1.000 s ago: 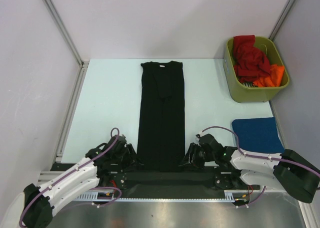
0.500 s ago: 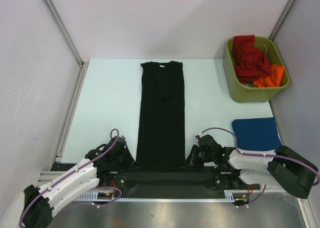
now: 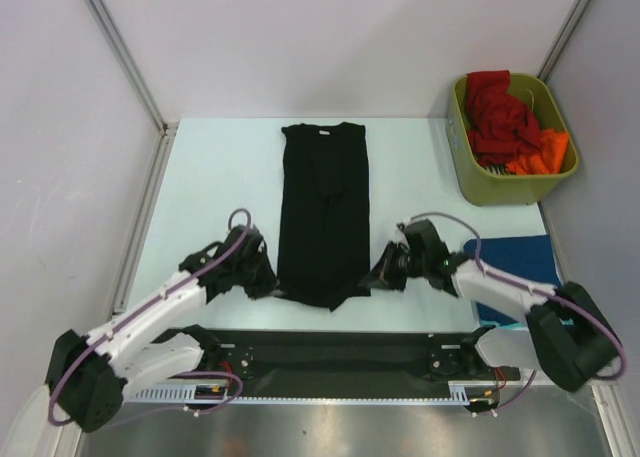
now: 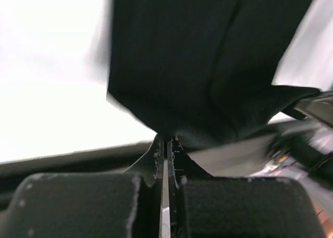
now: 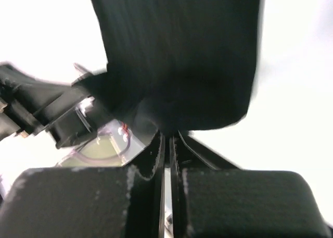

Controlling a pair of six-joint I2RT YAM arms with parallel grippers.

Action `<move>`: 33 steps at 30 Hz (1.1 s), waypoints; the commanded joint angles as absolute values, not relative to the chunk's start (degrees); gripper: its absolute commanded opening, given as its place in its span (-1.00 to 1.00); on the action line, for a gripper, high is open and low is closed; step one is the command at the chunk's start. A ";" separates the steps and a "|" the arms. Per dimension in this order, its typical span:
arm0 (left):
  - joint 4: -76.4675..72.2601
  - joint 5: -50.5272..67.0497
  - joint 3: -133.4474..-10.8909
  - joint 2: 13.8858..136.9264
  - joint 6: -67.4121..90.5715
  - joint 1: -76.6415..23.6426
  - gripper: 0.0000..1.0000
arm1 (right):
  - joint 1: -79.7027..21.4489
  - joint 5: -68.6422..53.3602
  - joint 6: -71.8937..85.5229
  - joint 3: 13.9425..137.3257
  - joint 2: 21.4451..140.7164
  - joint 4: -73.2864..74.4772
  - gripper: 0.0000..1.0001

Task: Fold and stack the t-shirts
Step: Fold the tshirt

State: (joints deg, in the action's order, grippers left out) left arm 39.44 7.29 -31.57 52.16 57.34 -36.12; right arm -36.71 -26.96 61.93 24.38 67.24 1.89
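A black t-shirt (image 3: 323, 207), folded into a long narrow strip, lies down the middle of the table with its collar at the far end. My left gripper (image 3: 268, 285) is shut on the near left corner of its hem, and my right gripper (image 3: 378, 275) is shut on the near right corner. The near end is raised and sags between them. In the left wrist view the black cloth (image 4: 208, 66) runs into the closed jaw tips of the left gripper (image 4: 165, 140). In the right wrist view the cloth (image 5: 177, 55) is pinched by the right gripper (image 5: 167, 134).
An olive-green bin (image 3: 476, 187) at the far right holds a red t-shirt (image 3: 500, 117) and an orange one (image 3: 540, 157). A folded dark blue t-shirt (image 3: 515, 267) lies at the right, partly under my right arm. A black mounting strip (image 3: 330, 352) runs along the near edge.
Both grippers have shut on the hem corners and moved away from the near edge, lifting the shirt's near end and drawing it toward the far side.
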 commanded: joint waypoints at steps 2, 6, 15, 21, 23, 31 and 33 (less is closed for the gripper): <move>34.73 8.52 -41.56 61.68 50.37 -29.63 -0.99 | -28.41 -34.10 46.16 39.08 77.85 10.53 -1.00; 32.08 10.28 -51.39 76.85 45.89 -21.82 -0.99 | -23.48 -37.17 40.09 52.00 92.68 15.55 -1.00; 35.33 14.33 -78.56 103.08 41.04 -15.12 -1.00 | -17.15 -39.72 31.73 82.42 114.24 29.97 -1.00; 35.85 16.52 -88.31 111.53 41.57 -13.80 -0.99 | -15.30 -39.29 29.00 94.13 121.99 37.08 -1.00; 36.03 16.61 -89.38 113.11 41.48 -13.71 -0.99 | -14.94 -39.37 28.92 94.04 122.43 36.74 -1.00; 35.77 16.17 -89.30 115.14 41.22 -12.22 -0.99 | -13.98 -40.69 28.04 99.56 127.09 37.08 -1.00; 35.68 15.65 -89.12 115.14 41.40 -11.87 -1.00 | -13.80 -40.78 27.95 100.46 128.05 37.53 -1.00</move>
